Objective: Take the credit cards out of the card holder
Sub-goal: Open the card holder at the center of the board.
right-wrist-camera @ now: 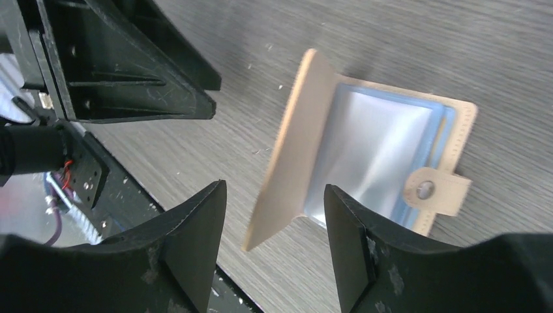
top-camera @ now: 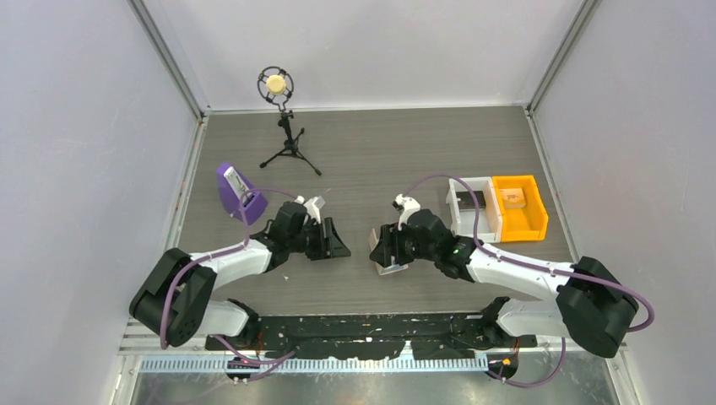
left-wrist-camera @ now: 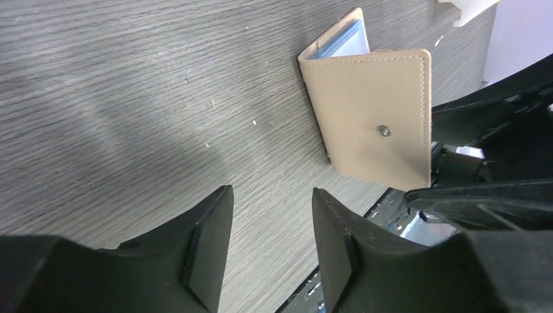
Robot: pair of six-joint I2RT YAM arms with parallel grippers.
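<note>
The card holder (left-wrist-camera: 375,111), pale tan with a round snap, lies on the grey table between my two grippers, one flap lifted. In the right wrist view the card holder (right-wrist-camera: 385,147) stands open, showing a shiny light blue inside and a snap tab. The credit cards are hidden. My left gripper (left-wrist-camera: 270,190) is open with only bare table between its fingers, just short of the holder. My right gripper (right-wrist-camera: 275,186) is open too, and the raised tan flap reaches down toward the gap untouched. From above, the right gripper (top-camera: 384,251) hovers over the holder (top-camera: 390,268), with the left gripper (top-camera: 336,243) close beside it.
A purple wedge stand (top-camera: 236,192) sits at the left, a small microphone tripod (top-camera: 285,126) at the back. A white bin (top-camera: 453,211) and an orange bin (top-camera: 539,211) stand side by side at the right, each with a small item inside.
</note>
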